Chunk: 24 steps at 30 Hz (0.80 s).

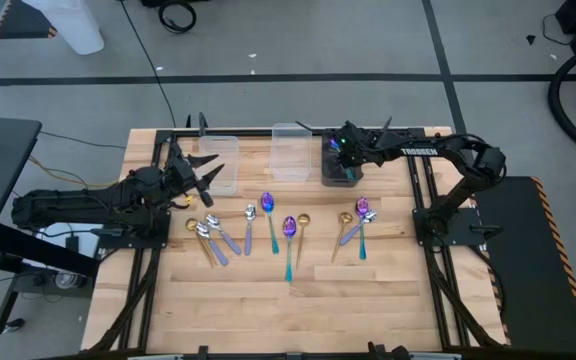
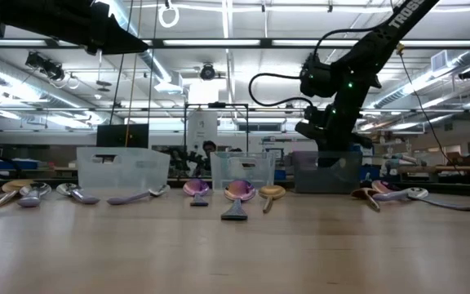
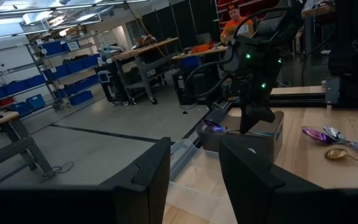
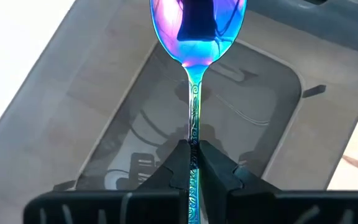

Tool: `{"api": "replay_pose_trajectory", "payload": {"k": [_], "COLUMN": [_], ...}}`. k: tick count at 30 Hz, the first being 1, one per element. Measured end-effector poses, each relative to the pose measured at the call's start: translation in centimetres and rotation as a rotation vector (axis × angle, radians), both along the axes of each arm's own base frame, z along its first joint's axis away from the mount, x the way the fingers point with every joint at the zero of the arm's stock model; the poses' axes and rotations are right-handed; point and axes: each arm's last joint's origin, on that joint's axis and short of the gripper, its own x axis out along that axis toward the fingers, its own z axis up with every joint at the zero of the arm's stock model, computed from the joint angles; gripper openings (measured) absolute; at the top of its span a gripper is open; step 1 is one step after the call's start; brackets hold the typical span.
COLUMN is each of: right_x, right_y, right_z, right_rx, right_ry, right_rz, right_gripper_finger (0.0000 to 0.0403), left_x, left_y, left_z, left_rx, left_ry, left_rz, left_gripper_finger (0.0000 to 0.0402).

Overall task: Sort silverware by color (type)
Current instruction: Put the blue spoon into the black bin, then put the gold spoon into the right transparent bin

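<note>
The right gripper (image 4: 194, 163) pinches the embossed teal handle of an iridescent purple-blue spoon (image 4: 197, 28), glossy oval bowl pointing away, directly above the dark rectangular bin (image 4: 278, 93). White lettering on its arm reads TROSSEN. The left gripper (image 1: 208, 183) hangs with fingers parted, empty, beside a clear plastic bin (image 1: 218, 160). The other spoons (image 1: 268, 225) lie on the wooden table (image 1: 388, 300).

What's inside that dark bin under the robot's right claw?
Nothing visible: the dark bin shows a bare floor. The right gripper holds an iridescent spoon above it, hiding a strip of the floor.
</note>
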Motion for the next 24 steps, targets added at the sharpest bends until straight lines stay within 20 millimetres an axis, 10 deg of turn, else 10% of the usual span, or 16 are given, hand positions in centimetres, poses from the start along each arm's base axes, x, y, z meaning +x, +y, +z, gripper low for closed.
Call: {"api": "replay_pose_trajectory", "payload": {"k": [24], "right_x": [-0.10], "right_y": [-0.86], "right_z": [0.66], "right_rx": [0.042], "right_ry": [-0.056], "right_rz": [-0.038], "right_gripper_finger": [0.0126], "left_x": [0.00], "left_y": [0.00], "left_z": [-0.01], "left_rx": [-0.013], "left_ry": [-0.009], "left_rz": [0.000], "left_gripper_finger": [0.0146]}}
